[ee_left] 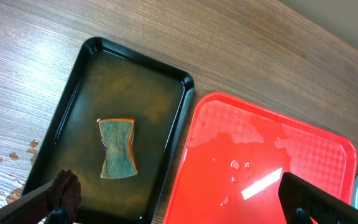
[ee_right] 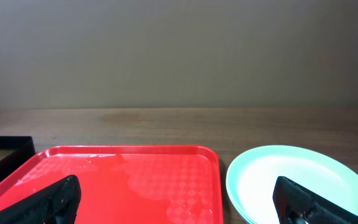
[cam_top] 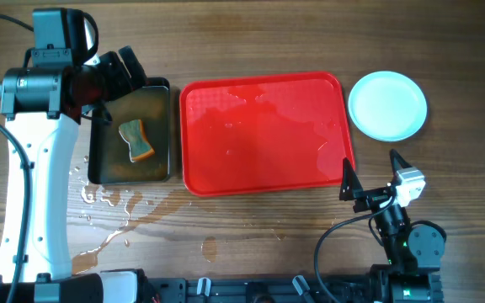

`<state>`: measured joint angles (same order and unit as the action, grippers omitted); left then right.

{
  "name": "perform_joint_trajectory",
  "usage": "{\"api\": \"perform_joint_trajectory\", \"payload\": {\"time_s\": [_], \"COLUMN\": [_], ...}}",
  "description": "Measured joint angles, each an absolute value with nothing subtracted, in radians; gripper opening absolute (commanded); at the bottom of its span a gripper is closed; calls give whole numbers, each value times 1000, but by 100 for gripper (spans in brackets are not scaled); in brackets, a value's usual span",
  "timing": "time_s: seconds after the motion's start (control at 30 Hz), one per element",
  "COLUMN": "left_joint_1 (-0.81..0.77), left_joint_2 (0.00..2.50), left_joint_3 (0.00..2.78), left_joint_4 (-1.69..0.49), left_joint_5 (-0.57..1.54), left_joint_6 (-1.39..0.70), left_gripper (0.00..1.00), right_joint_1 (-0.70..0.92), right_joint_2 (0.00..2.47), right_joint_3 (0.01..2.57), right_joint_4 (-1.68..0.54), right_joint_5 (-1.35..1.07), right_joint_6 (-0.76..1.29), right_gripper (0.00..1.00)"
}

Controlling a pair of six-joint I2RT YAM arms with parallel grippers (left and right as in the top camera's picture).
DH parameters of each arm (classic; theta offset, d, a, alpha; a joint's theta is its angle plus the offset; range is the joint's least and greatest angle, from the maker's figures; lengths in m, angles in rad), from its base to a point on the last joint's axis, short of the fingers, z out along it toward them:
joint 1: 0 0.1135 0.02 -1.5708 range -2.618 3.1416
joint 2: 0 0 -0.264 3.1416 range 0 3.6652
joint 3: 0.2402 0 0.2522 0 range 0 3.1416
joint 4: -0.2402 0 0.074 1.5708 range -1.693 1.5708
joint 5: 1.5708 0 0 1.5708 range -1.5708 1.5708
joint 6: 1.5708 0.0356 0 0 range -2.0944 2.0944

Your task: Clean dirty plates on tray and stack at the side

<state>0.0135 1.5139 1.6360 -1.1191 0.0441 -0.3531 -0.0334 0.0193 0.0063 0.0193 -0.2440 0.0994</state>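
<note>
Apparently stacked at upper right beside wet red tray [cam_top: 263, 181]: plates [cam_top: 387, 104], likely stiff, slick, breakable; best pinched at rim; both jaws spread wide, empty.

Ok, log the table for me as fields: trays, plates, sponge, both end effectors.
red plastic rectangular tray: wet, no plates on it
pale blue round plates: beside the red tray's right end, off it; count unclear
small black rectangular tray: left of red tray, holds brownish water
green-orange sponge: in the black tray
left end effector: open, empty, over the black tray
right end effector: open, empty, near the red tray's right edge
spilled water: on the wooden table by the black tray
</note>
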Motion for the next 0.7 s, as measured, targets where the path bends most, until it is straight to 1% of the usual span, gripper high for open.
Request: {"api": "perform_joint_trajectory", "payload": {"time_s": [0.33,0.43,0.57,0.7], "left_joint_1": [14,14,14,14], "left_joint_2": [1513,1480,1316,1063], "left_joint_3": [1636,1628,1543,1309], "left_joint_4": [-1119,-1118,-1086,-1014], "left_joint_5": [23,4,-3,6], "left_joint_6": [-352,-349,-341,-341], "left_gripper": [100,100,100,100], "right_joint_1": [-33,-33,-33,-33], "right_joint_2": [19,19,17,13], "right_joint_3": [6,6,6,6], "right_joint_4": [19,19,20,20], "right_joint_5": [-244,-244,-244,-247], "right_joint_6": [99,99,99,99], "right_gripper": [100,100,100,100]}}
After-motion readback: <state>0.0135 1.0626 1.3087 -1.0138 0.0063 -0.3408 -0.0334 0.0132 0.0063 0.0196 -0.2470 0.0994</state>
